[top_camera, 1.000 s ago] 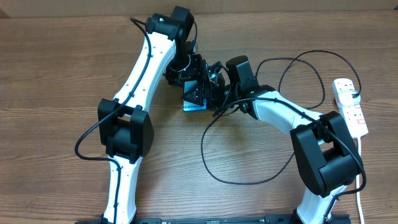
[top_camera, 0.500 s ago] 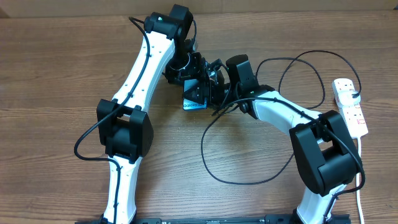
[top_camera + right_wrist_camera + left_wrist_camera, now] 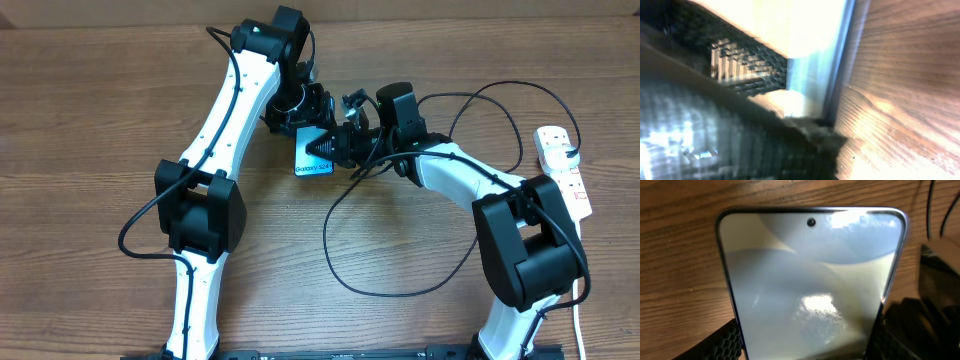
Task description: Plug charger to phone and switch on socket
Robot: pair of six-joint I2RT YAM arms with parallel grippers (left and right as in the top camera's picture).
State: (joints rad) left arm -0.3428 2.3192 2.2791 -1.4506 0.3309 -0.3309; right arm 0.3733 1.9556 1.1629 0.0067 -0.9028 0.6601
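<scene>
A: Which step?

B: Handing the phone to the right gripper. The left gripper [image 3: 308, 128] clamps the phone [image 3: 312, 165] between its fingers. The right gripper [image 3: 345, 145] is just beside it, and I can't tell its grip through the blur. The charger [image 3: 400, 290] trails behind, and the socket [image 3: 562, 170] sits well beyond it.

A: Next?

B: Let go with the left gripper, leaving the phone in the right. Compared with 1 second ago, the right wrist has shifted and more of the screen shows.

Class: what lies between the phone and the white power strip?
In the overhead view, the right arm and loops of the black charger cable lie between the phone and the power strip.
</scene>
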